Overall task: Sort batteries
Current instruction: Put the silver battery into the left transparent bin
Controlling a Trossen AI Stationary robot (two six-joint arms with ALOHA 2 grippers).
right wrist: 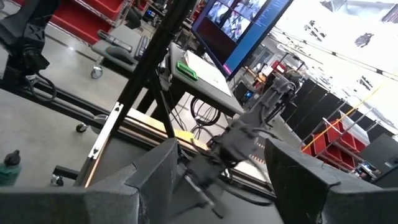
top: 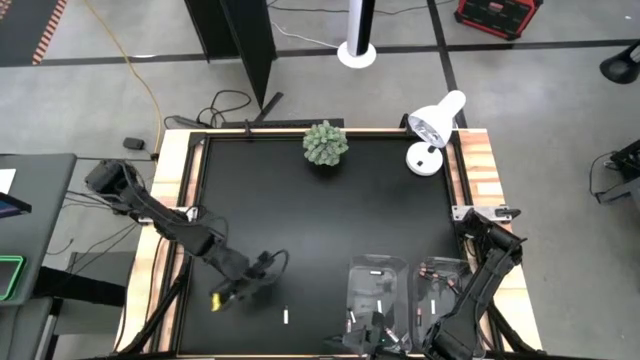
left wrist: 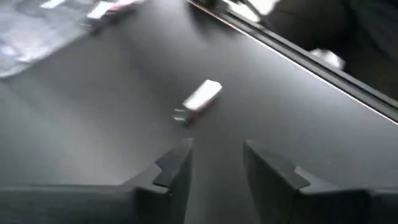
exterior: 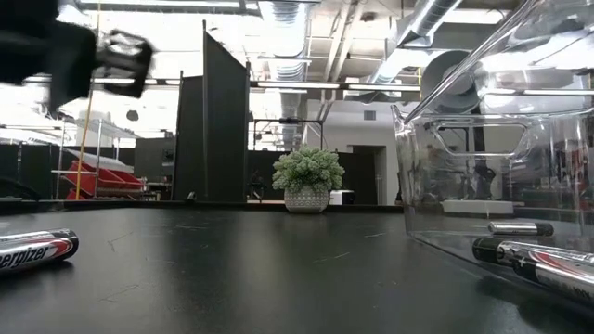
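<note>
One loose battery (left wrist: 199,102), silvery white, lies on its side on the black table near the front edge (top: 285,316); the low view shows it at the left (exterior: 32,250). My left gripper (left wrist: 214,168) hovers a little short of it, toward the table's left (top: 245,290), open, with nothing between its fingers. Two clear bins (top: 378,290) (top: 440,285) stand at the near right; the left one holds several batteries, the right one dark batteries (top: 432,270). My right gripper (right wrist: 221,168) is raised by the near edge (top: 368,338), pointing level and open.
A potted plant (top: 325,143) and a white desk lamp (top: 435,130) stand at the far edge. A raised black metal rim (top: 180,200) runs around the mat. The middle of the black mat (top: 320,220) is bare. The nearer bin's wall (exterior: 501,139) fills the low view's right.
</note>
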